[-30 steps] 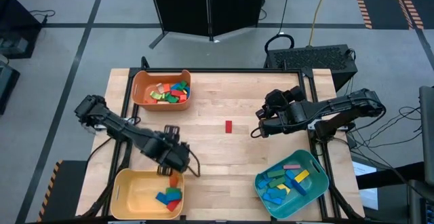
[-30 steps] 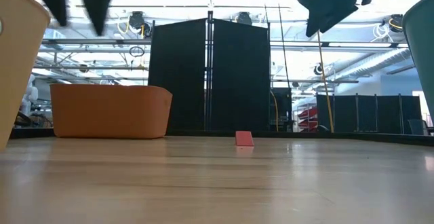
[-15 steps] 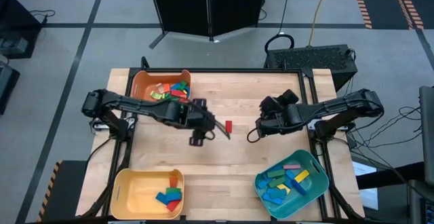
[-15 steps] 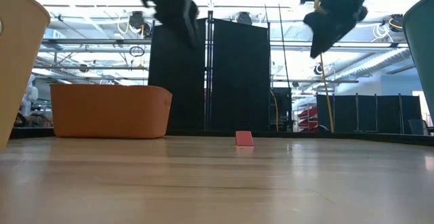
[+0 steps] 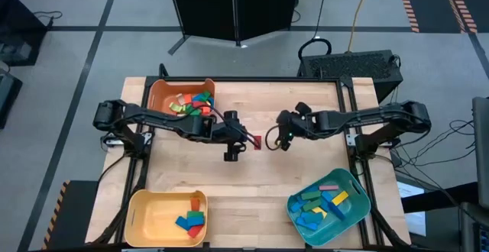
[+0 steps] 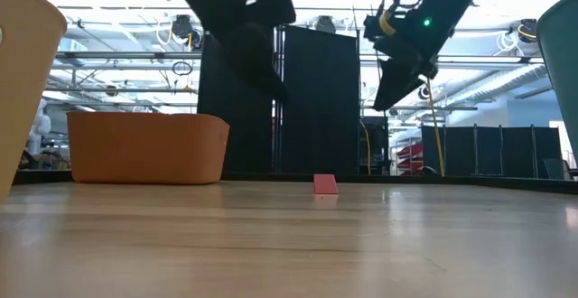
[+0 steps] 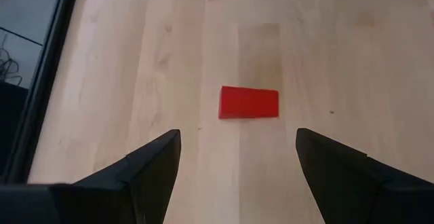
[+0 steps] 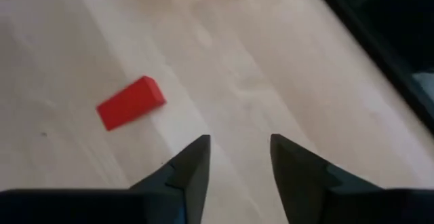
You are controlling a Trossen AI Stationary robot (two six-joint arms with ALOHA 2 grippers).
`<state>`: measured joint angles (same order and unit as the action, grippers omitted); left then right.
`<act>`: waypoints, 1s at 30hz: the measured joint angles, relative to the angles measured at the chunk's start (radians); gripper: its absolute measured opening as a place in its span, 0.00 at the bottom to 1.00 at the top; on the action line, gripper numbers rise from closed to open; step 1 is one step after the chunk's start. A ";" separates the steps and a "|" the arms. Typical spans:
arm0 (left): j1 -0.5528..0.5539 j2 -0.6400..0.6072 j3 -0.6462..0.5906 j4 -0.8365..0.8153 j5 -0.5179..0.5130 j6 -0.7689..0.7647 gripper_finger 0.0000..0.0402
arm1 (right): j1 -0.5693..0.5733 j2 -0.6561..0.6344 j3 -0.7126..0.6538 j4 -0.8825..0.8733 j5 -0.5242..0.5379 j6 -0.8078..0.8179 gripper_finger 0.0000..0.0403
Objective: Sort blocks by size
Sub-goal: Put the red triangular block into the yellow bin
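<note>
Left gripper point(image 7: 234, 159): fingers point(image 7: 159, 163) spread wide, holding nothing, hanging above the wooden table point(image 5: 306, 107) with the red block point(image 7: 248, 103) flat on the boards just ahead of the tips. A second ago over the yellow bin point(image 5: 145, 210); now swung across to table centre, beside the block.

Right gripper point(image 8: 239, 163): fingers point(image 8: 193, 166) parted by a narrow gap, narrower than a second ago, empty, raised off the table, the block ahead and off to one side. Moved in from the right; now just beside the block point(image 5: 257, 141), opposite the left gripper.

Block unmoved, between both sets of tips. Other blocks point(image 5: 192, 104) in the orange bin point(image 5: 157, 99), yellow bin and teal bin point(image 5: 359, 187).
</note>
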<state>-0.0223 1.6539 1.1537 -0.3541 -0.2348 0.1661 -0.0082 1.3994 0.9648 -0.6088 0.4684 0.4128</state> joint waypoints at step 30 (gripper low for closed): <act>0.074 0.012 -0.376 0.613 0.079 -0.106 0.73 | -0.124 0.264 -0.086 0.449 -0.267 0.067 0.00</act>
<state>0.0516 1.6659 0.7776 0.2592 -0.1559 0.0602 -0.1322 1.6638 0.8787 -0.1594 0.2013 0.4795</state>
